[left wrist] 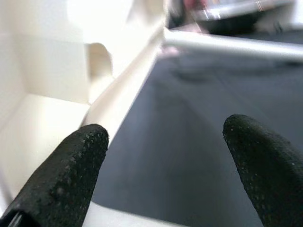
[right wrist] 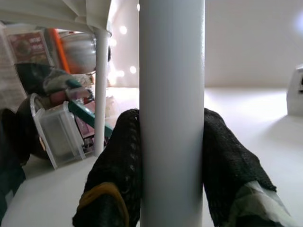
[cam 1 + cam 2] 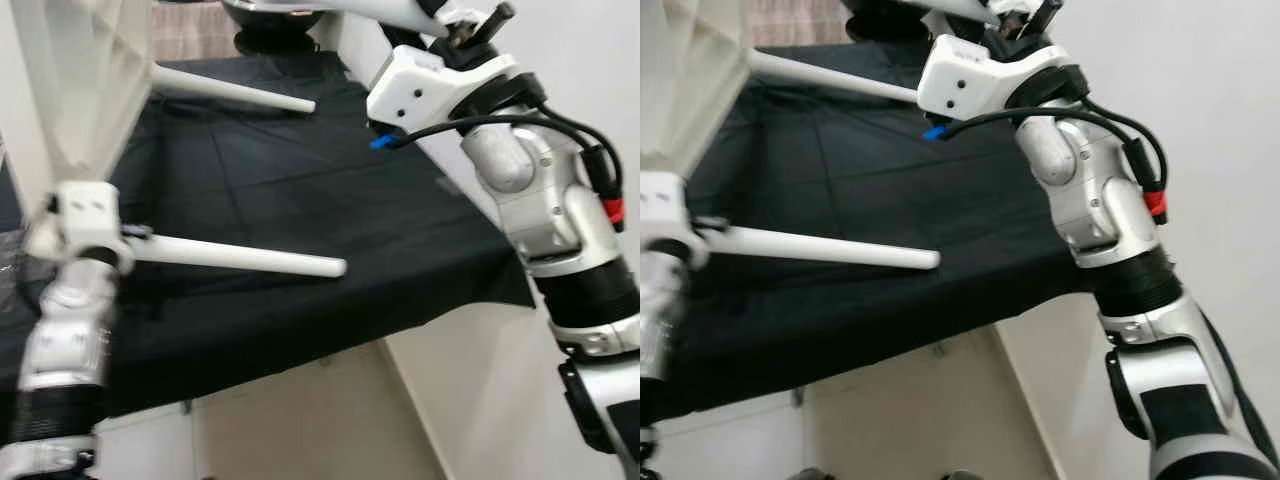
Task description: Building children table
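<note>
Right wrist view: fingers [image 2: 118,161] hide table leg [image 2: 171,94] sides.

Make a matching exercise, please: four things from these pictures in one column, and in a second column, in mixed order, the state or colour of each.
Things:
1. right gripper
2. left gripper
3. cloth
4. cable tip

States:
A. blue
B. black, spread under the table legs
C. shut on a white table leg
D. fingers apart, holding nothing

Pairs: 1-C, 2-D, 3-B, 4-A
</note>
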Robot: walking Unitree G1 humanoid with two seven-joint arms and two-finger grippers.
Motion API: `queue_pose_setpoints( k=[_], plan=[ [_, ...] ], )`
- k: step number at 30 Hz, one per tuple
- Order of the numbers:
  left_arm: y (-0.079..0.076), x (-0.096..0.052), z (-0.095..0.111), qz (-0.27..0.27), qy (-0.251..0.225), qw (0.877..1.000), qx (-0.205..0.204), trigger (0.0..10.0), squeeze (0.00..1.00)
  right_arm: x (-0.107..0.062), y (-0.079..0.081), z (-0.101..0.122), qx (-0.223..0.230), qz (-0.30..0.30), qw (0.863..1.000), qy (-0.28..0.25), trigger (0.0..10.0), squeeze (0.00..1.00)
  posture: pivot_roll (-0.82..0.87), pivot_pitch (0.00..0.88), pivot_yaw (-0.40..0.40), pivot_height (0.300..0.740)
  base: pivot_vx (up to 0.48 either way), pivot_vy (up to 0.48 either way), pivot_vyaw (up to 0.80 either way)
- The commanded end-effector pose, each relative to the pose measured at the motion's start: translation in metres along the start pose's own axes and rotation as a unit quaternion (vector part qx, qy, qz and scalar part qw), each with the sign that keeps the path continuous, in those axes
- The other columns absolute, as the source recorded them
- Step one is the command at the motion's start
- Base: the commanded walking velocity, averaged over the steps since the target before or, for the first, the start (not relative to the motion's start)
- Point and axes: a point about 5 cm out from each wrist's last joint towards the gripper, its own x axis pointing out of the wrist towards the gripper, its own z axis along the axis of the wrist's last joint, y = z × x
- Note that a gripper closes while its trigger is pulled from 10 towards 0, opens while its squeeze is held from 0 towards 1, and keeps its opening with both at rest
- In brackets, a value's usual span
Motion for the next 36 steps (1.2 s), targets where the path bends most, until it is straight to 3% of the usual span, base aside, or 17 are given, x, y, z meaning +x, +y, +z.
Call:
queue_pose_setpoints(
  k=[1, 2, 3, 5, 6, 8, 9, 11, 12, 14, 16, 18, 20, 23, 33, 36],
  plan=[
    [0.070, 0.000, 0.002, 0.131, 0.008, 0.991, 0.027, 10.0, 0.00, -0.016, -0.010, -0.060, -0.009, -0.024, 0.990, 0.141, 0.0, 0.00, 0.03, 0.073, -0.065, 0.740, 0.000, 0.000, 0.00],
    [0.082, 0.011, 0.019, 0.133, -0.015, 0.990, 0.046, 10.0, 0.00, -0.018, 0.002, -0.065, 0.026, -0.018, 0.986, 0.162, 0.0, 0.00, 0.03, 0.073, -0.065, 0.740, 0.000, 0.000, 0.00],
    [0.082, 0.011, 0.019, 0.133, -0.015, 0.990, 0.046, 10.0, 0.00, -0.018, 0.002, -0.065, 0.026, -0.018, 0.986, 0.162, 0.0, 0.00, 0.03, 0.073, -0.065, 0.740, 0.000, 0.000, 0.00],
    [0.095, 0.031, 0.057, 0.127, -0.063, 0.986, 0.085, 10.0, 0.00, -0.033, 0.042, -0.082, 0.117, 0.008, 0.965, 0.234, 0.0, 0.00, 0.04, 0.067, -0.065, 0.740, 0.000, 0.000, 0.00],
    [0.095, 0.031, 0.057, 0.127, -0.063, 0.986, 0.085, 10.0, 0.00, -0.033, 0.042, -0.082, 0.117, 0.008, 0.965, 0.234, 0.0, 0.00, 0.04, 0.067, -0.065, 0.740, 0.000, 0.000, 0.00],
    [0.099, 0.041, 0.082, 0.121, -0.093, 0.983, 0.103, 10.0, 0.00, -0.048, 0.074, -0.091, 0.207, 0.032, 0.932, 0.296, 0.0, 0.00, 0.05, 0.069, -0.066, 0.740, 0.000, 0.000, 0.00],
    [0.099, 0.041, 0.082, 0.121, -0.093, 0.983, 0.103, 10.0, 0.00, -0.048, 0.074, -0.091, 0.207, 0.032, 0.932, 0.296, 0.0, 0.00, 0.05, 0.069, -0.066, 0.740, 0.000, 0.000, 0.00],
    [0.095, 0.051, 0.108, 0.101, -0.123, 0.980, 0.119, 10.0, 0.00, -0.057, 0.105, -0.090, 0.279, 0.055, 0.896, 0.340, 0.0, 0.00, 0.06, 0.070, -0.065, 0.740, 0.000, 0.000, 0.00],
    [0.095, 0.051, 0.108, 0.101, -0.123, 0.980, 0.119, 10.0, 0.00, -0.057, 0.105, -0.090, 0.279, 0.055, 0.896, 0.340, 0.0, 0.00, 0.06, 0.070, -0.065, 0.740, 0.000, 0.000, 0.00],
    [0.087, 0.060, 0.128, 0.072, -0.142, 0.977, 0.138, 10.0, 0.00, -0.061, 0.127, -0.085, 0.334, 0.068, 0.865, 0.368, 0.0, 0.00, 0.07, 0.074, -0.067, 0.740, 0.000, 0.000, 0.00],
    [0.087, 0.060, 0.128, 0.072, -0.142, 0.977, 0.138, 10.0, 0.00, -0.061, 0.127, -0.085, 0.334, 0.068, 0.865, 0.368, 0.0, 0.00, 0.07, 0.074, -0.067, 0.740, 0.000, 0.000, 0.00],
    [0.072, 0.068, 0.137, 0.035, -0.151, 0.978, 0.143, 10.0, 0.00, -0.056, 0.135, -0.078, 0.358, 0.062, 0.856, 0.368, 0.0, 0.00, 0.07, 0.078, -0.066, 0.740, 0.000, 0.000, 0.00],
    [0.072, 0.068, 0.137, 0.035, -0.151, 0.978, 0.143, 10.0, 0.00, -0.056, 0.135, -0.078, 0.358, 0.062, 0.856, 0.368, 0.0, 0.00, 0.07, 0.078, -0.066, 0.740, 0.000, 0.000, 0.00],
    [0.049, 0.074, 0.143, 0.000, -0.170, 0.977, 0.129, 10.0, 0.00, -0.047, 0.141, -0.068, 0.384, 0.053, 0.847, 0.365, 0.0, 0.00, 0.06, 0.081, -0.061, 0.740, 0.000, 0.000, 0.00],
    [0.034, 0.083, 0.179, -0.020, -0.216, 0.965, 0.145, 10.0, 0.00, -0.038, 0.145, -0.061, 0.392, 0.052, 0.848, 0.354, 0.0, 0.00, 0.07, 0.088, -0.068, 0.740, 0.000, 0.000, 0.00],
    [0.029, 0.085, 0.196, -0.021, -0.228, 0.963, 0.139, 10.0, 0.00, -0.034, 0.145, -0.058, 0.406, 0.051, 0.841, 0.353, 0.0, 0.00, 0.07, 0.090, -0.063, 0.740, 0.000, 0.000, 0.00]
  ],
)
